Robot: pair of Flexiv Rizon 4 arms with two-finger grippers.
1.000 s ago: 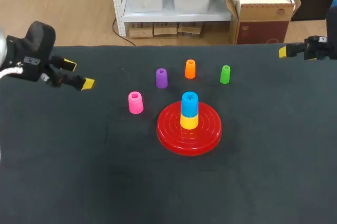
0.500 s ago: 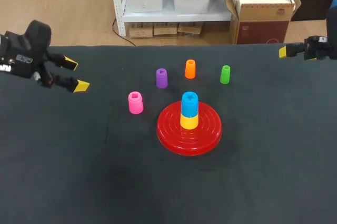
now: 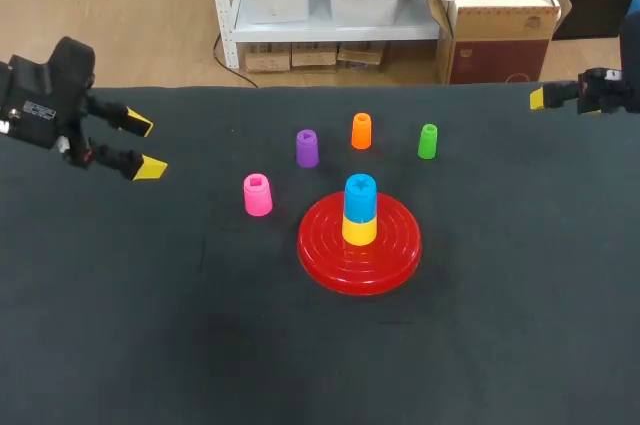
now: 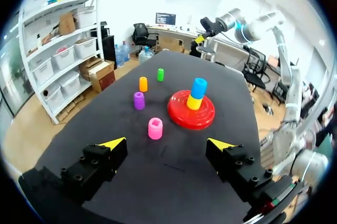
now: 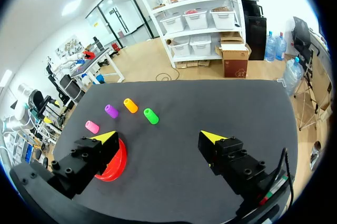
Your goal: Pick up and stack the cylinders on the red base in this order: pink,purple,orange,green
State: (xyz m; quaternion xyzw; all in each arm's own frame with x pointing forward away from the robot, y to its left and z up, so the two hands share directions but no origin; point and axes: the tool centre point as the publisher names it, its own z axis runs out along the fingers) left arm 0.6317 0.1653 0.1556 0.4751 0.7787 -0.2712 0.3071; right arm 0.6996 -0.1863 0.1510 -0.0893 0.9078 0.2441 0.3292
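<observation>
Pink cylinder [image 4: 155, 128] ahead — gripper [image 4: 167, 143] wide

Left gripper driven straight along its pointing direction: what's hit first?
Probably the pink cylinder, centred ahead of the open left gripper; red base lies beyond. Height unclear, so it might pass over.

Red base [image 3: 328, 267] glossy ridged plastic; pink cylinder [image 3: 257, 195] smooth plastic; table [image 3: 180, 345] matt black cloth.

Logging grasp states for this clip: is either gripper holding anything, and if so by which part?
Nothing is held. The left gripper and the right gripper are both open and empty.
</observation>
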